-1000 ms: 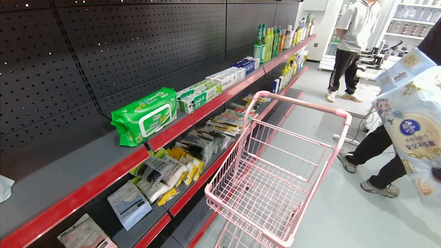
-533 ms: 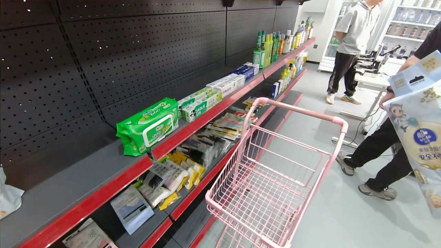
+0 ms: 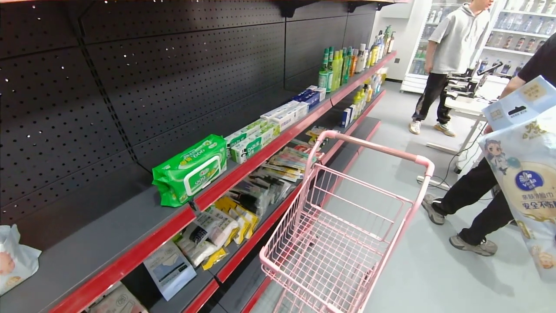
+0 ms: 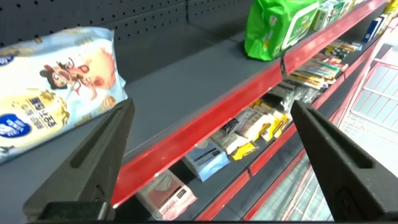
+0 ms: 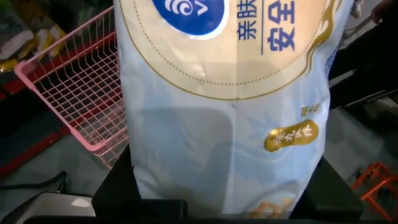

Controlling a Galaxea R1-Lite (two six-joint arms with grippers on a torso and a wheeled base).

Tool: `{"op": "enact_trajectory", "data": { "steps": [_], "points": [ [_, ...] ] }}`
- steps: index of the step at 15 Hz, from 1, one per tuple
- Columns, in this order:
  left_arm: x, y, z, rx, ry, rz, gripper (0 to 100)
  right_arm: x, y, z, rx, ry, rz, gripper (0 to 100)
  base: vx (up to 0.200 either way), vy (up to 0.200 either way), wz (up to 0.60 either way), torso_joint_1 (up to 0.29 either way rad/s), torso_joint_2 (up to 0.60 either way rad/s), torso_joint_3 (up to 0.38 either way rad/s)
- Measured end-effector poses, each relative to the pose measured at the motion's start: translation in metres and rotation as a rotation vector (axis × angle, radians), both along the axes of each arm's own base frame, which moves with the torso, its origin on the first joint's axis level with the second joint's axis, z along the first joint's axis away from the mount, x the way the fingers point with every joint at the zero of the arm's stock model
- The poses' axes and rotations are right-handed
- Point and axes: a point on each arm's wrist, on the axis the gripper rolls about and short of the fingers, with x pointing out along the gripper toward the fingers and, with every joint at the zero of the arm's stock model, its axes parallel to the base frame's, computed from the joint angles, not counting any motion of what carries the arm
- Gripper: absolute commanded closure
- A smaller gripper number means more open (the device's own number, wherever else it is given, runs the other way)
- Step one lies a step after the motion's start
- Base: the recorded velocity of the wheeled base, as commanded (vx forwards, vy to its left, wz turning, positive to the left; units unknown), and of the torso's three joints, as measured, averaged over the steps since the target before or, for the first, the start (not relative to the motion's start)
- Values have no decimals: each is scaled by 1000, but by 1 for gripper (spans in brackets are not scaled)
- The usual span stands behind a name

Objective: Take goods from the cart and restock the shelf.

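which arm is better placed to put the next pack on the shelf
Right: the right gripper is shut on the tissue pack, while the left gripper is open and empty above the shelf.

The head camera turned left along the shelf [image 3: 100,234]. More of the white pack [image 3: 15,261] at its near end came into view.

The grey, red-edged shelf [image 4: 186,81] lies just ahead of the left gripper [image 4: 211,106]. On it, a pale printed pack [image 4: 53,102] lies close beside the gripper, a green pack of wipes [image 4: 280,25] farther along, then boxes [image 3: 254,137] and bottles [image 3: 336,65] well beyond.
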Motion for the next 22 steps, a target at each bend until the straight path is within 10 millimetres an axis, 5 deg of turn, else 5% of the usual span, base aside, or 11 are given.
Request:
{"op": "enact_trajectory", "data": {
  "steps": [11,22],
  "points": [
    [0,0,0,0,0,0,0,3,0,-5,-40,24,15,100,0,0,0,96,-213,-114],
    [0,0,0,0,1,0,0,7,-1,-11,-52,56,15,100,0,0,600,4,1,1]
  ]
}}
